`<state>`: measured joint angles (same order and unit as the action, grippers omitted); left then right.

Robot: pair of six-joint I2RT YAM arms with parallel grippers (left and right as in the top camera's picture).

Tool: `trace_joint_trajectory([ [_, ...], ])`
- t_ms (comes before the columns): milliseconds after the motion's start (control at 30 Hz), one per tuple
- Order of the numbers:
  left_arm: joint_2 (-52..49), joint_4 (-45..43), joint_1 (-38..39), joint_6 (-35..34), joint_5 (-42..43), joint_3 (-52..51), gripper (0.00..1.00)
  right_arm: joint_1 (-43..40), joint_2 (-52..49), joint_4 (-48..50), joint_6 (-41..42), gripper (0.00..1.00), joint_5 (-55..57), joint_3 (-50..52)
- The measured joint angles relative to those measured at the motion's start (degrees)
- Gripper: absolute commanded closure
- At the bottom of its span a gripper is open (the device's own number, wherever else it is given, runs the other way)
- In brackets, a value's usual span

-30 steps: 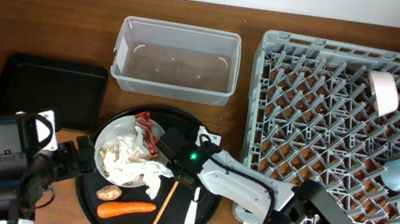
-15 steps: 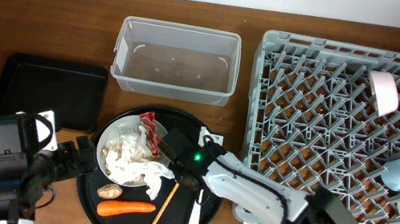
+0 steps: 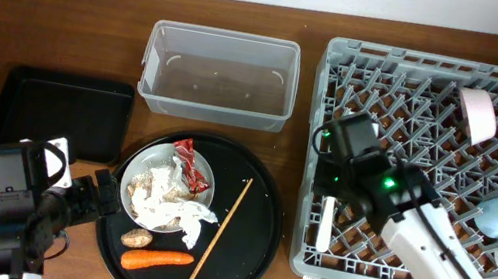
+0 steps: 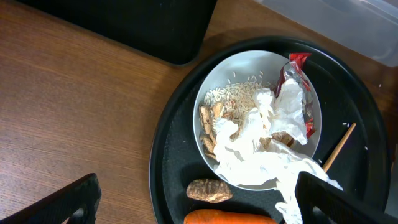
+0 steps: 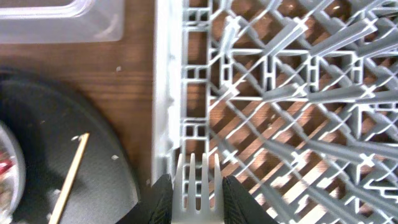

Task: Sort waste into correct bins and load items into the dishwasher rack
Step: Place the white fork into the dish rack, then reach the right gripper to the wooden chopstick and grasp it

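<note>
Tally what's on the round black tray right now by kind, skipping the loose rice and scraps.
plate: 1
chopstick: 1
carrot: 1
brown lump: 1
red wrapper: 1
tissue wad: 1
Total: 6

The right end effector [image 3: 330, 186] has been carried off the round black tray [image 3: 259, 232] and is now held over the left rim of the dishwasher rack [image 3: 444, 66]. The white fork [image 3: 324, 223], formerly lying on that tray just beside the fingers, has been lifted along and is clamped between them, its tines projecting ahead. The wooden chopstick [image 3: 219, 231], earlier partly covered by the arm, is now exposed, well apart from the end effector on its left.
</note>
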<state>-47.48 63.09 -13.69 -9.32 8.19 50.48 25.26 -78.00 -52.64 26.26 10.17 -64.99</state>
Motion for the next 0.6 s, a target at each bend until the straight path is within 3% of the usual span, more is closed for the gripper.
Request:
trace_joint_trajectory([
  [100, 0.0, 0.1, 0.0, 0.0, 0.0, 0.0, 0.01, -2.0, -6.3, 3.4, -3.3, 0.72, -0.4, 0.0],
  [133, 0.0, 0.1, 0.0, 0.0, 0.0, 0.0, 0.01, -2.0, -8.1, 4.3, -3.8, 0.68, -0.5, 0.0],
  [167, 0.0, 0.1, 0.0, 0.0, 0.0, 0.0, 0.01, -2.0, -9.3, 4.7, -4.0, 0.60, -0.6, 0.0],
  [200, 0.0, 0.1, 0.0, 0.0, 0.0, 0.0, 0.01, -2.0, -10.2, 5.7, -4.2, 0.43, -0.7, 0.0],
  [333, 0.0, 0.5, 0.0, 0.0, 0.0, 0.0, 0.01, -2.0, -11.1, 6.2, -4.7, 0.42, -0.6, -0.2],
  [467, 0.0, 0.6, 0.0, 0.0, 0.0, 0.0, 0.01, -1.8, -10.0, 0.0, -4.7, 0.42, -2.4, -6.6],
  [600, 0.0, 0.6, 0.0, 0.0, 0.0, 0.0, 0.01, 4.9, -8.0, -2.3, 0.0, 0.43, -10.8, -10.5],
])
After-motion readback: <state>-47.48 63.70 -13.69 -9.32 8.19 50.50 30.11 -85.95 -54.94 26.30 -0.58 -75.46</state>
